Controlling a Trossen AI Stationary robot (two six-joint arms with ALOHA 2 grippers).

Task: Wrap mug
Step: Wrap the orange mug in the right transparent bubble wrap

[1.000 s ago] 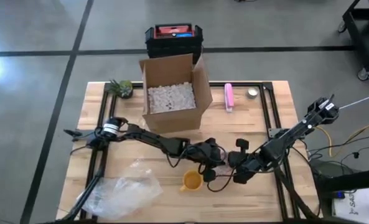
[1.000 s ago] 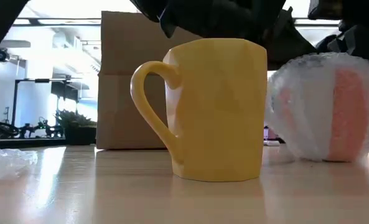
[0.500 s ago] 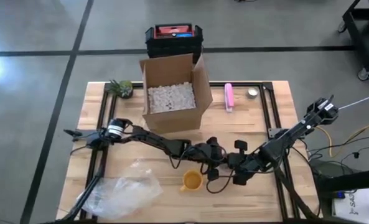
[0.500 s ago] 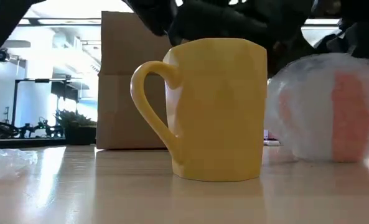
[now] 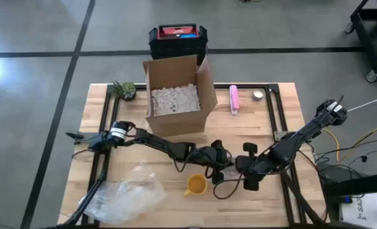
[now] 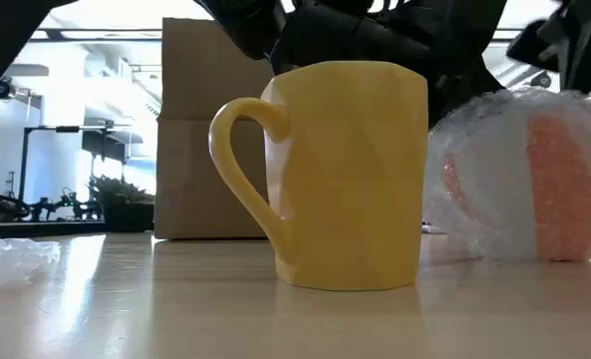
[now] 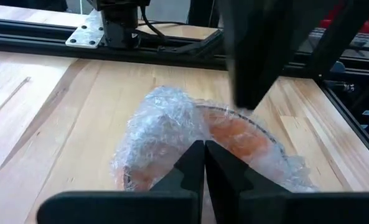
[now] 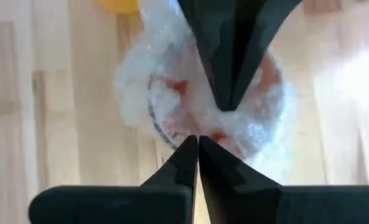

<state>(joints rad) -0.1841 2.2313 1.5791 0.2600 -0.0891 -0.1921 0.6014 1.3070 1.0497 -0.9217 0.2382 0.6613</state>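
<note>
Both grippers meet over the bubble-wrapped orange mug (image 7: 203, 137) near the table's front middle. Left gripper (image 5: 221, 166) fingers look clenched together, tips pressed into the bubble wrap (image 6: 494, 170); can't confirm they pinch any film. Right gripper (image 5: 246, 178) fingers also clenched, and whether they grip wrap is unclear. Wrapped mug sits on the wooden table (image 5: 290, 127), just beside a bare yellow mug (image 5: 196, 184), apart from it in the low view. Cardboard box (image 5: 175, 95) of packing peanuts stands behind, loose plastic sheet (image 5: 121, 194) at front left. Handling guess: ceramic is stiff, fragile, moderately heavy; wrap is soft, slippery, springy, likely to unroll if let go. Best hold is the overlapping loose edge of film, pinched against the mug wall, not the rounded bulk
</note>
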